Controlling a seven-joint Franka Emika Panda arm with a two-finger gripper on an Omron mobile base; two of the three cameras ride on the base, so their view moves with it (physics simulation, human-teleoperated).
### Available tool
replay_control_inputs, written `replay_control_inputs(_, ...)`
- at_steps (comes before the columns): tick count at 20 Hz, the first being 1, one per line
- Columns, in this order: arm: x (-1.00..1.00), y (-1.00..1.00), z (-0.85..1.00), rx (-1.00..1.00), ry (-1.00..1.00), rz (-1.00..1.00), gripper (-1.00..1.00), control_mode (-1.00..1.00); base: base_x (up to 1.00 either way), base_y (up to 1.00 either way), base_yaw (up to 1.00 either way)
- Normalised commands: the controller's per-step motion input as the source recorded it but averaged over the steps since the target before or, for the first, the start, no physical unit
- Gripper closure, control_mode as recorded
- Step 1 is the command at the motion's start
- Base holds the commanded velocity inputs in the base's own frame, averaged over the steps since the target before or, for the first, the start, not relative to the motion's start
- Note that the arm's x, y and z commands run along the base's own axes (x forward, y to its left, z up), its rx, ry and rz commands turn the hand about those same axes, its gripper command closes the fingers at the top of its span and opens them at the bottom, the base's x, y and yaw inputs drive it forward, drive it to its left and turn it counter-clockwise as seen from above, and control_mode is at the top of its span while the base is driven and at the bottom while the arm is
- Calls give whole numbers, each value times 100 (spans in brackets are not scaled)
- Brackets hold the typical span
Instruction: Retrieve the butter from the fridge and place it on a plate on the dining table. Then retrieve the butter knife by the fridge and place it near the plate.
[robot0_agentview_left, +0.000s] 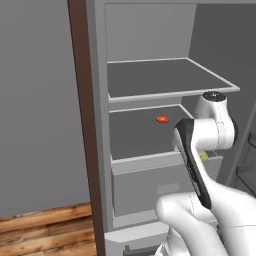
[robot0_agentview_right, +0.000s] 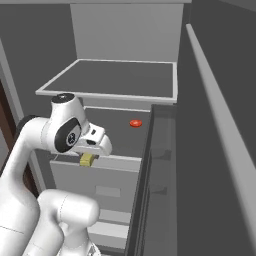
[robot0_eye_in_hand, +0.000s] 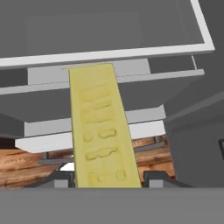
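claw: the claw (robot0_eye_in_hand: 107, 181) is sitting partly open and clamped on the butter (robot0_eye_in_hand: 103, 127), one dark finger tip (robot0_eye_in_hand: 63, 178) on each side of the stick's near end, so yeah, it's got it.

butter: it's being held out in front of the open fridge (robot0_agentview_left: 150, 80), just off the lip of the middle shelf (robot0_agentview_right: 120, 132) rather than resting on it. Looks to me like it's being carried clear of the fridge, with the plate run yet to come.

why the grip: the stick is pointing straight out along the fingers, pinched across its narrow width, which I'm guessing is the only way it fits between the pads.

hand view: this one's giving the whole length of the stick, embossed top and all, with wood floor (robot0_eye_in_hand: 26, 164) showing underneath.

right base view: here the butter (robot0_agentview_right: 87, 159) is just a yellow nub peeking out under the white hand.

left base view: only a sliver of butter (robot0_agentview_left: 203, 155) is showing behind the wrist.

extra: both base views are catching a small red thing (robot0_agentview_left: 162, 119) lying further back on that shelf.
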Motion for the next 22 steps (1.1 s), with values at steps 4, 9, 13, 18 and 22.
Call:
replay_control_inputs(4, -48, 7, 31, 2, -1, 0, 100, -100, 0, 0, 0)
replay_control_inputs(9, -46, 7, 29, 0, -13, 0, 100, -100, 0, 0, 0)
replay_control_inputs(13, -23, 0, 43, 0, -8, 0, 100, -100, 0, 0, 0)
replay_control_inputs(18, -3, 6, 6, 0, -1, 0, 100, -100, 0, 0, 0)
replay_control_inputs(22, 0, 0, 0, 0, 0, 0, 100, -100, 0, 0, 0)
